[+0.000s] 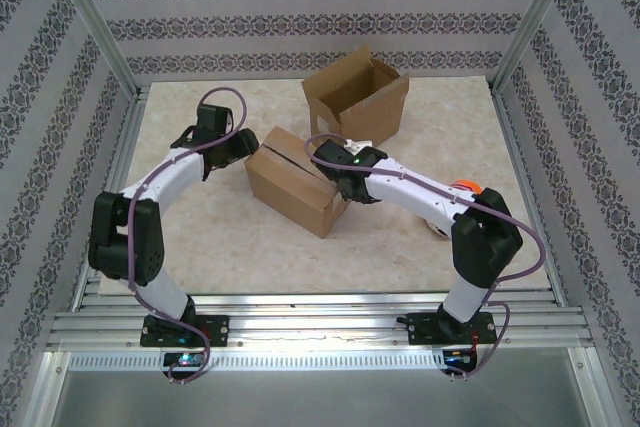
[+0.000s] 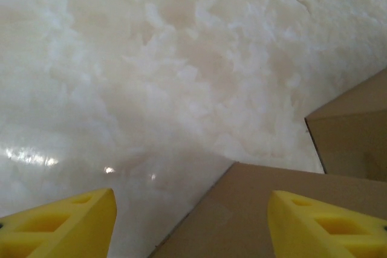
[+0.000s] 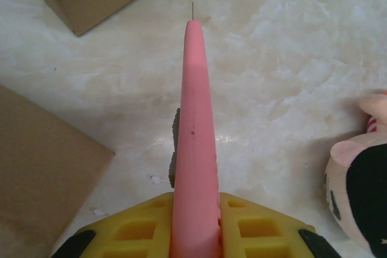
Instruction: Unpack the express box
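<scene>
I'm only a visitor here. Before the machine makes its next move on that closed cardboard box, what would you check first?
1. Grip: right hand shut on pink cutter: ok.
2. Blade: thin blade tip shows past the cutter's nose: ok.
3. Aim: cutter over the top seam of the closed box: not ok, it points at bare table.
4. Support: left hand open at the box's edge: ok; bracing the box: cannot tell.
5. Clearance: plush toy lies off to the blade's side: ok.

sealed box [image 1: 297,180] brown | open box [image 1: 357,97] brown | tabletop [image 1: 225,239] cream marble | walls [image 1: 300,17] grey damask stripes | cutter [image 3: 195,137] pink | left gripper [image 2: 192,212] fingers [image 2: 60,225] yellow (right gripper [image 3: 195,216] same) | plush toy [image 3: 363,191] pink/black
</scene>
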Available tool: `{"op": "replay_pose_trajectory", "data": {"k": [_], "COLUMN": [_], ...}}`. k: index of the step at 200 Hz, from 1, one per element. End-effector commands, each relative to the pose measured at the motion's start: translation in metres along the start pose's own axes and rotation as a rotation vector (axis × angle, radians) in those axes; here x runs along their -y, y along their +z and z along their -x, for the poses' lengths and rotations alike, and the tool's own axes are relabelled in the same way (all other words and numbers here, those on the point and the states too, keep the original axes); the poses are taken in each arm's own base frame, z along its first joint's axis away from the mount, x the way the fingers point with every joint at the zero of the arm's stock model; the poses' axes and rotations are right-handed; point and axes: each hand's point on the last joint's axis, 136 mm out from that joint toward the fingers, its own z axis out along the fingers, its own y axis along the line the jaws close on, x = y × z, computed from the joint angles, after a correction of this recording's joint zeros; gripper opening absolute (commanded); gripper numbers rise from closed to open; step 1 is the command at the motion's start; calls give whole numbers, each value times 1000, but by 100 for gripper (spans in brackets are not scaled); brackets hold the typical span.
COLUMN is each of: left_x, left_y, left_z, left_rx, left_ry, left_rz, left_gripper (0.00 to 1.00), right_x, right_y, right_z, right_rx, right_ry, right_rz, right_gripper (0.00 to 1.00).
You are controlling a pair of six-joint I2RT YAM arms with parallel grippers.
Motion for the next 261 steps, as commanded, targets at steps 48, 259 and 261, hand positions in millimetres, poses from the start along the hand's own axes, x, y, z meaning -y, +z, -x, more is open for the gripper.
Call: {"op": "replay_pose_trajectory", "data": {"k": [48,259,261], "left_x": [4,133,136], "left_y": [-9,-195,-197], "left_z": [-57,-32,-35], "left_rx": [-112,161,157], "left_ry": [23,316,327], "left_rz": [-21,-676,-694], "left_gripper": [69,82,82], "right_x": [-18,46,45], "right_y": [-2,-178,-182], "right_z": [32,29,29], "right_rx": [80,514,527], "right_ry": [31,162,165], "right_rz": [76,804,828], "right_gripper": [0,0,0]}}
